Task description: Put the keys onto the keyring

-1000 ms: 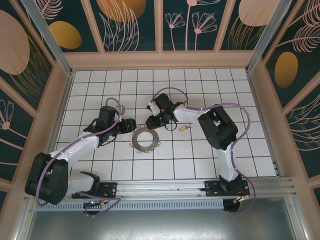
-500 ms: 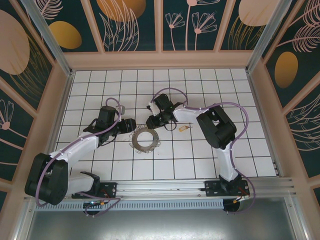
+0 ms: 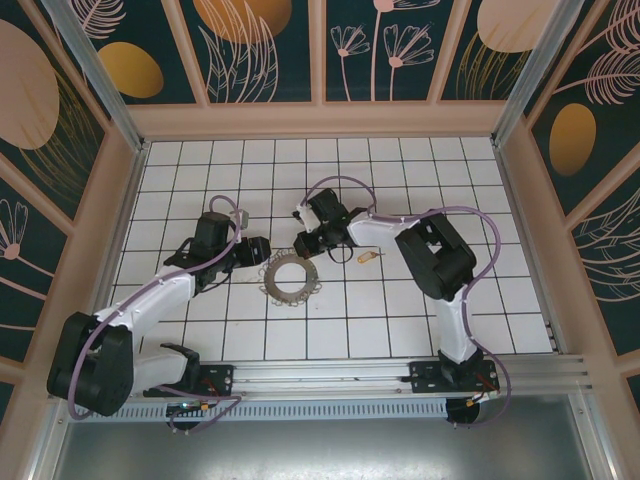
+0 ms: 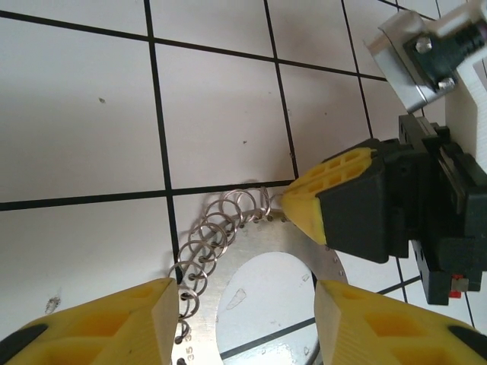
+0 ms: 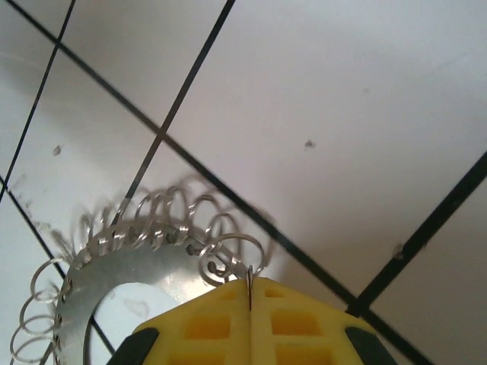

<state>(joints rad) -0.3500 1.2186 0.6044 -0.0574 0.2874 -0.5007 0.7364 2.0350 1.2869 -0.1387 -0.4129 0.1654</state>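
The keyring (image 3: 273, 283), a flat grey metal ring with a large round hole, lies on the white tiled floor, with several small wire loops (image 4: 217, 228) threaded along its rim. My right gripper (image 3: 303, 243) sits at its far edge. In the right wrist view its yellow fingers (image 5: 249, 285) are shut on one small loop (image 5: 228, 247) of the keyring (image 5: 137, 266). My left gripper (image 4: 243, 319) is open, its fingertips raised just beyond the far left edge of the keyring (image 4: 304, 251), and comes in from the left (image 3: 252, 250). The small tan key (image 3: 365, 257) lies flat about one tile right of the right gripper.
The right gripper's yellow fingertip (image 4: 319, 201) stands close in front of my left gripper. Pink-framed walls (image 3: 320, 118) enclose the tiled floor. A metal rail (image 3: 330, 375) runs along the near edge by the arm bases.
The right gripper's fingers have closed onto a small loop at the keyring's far rim. The left gripper has narrowed a little. Keyring and key have stayed where they were.
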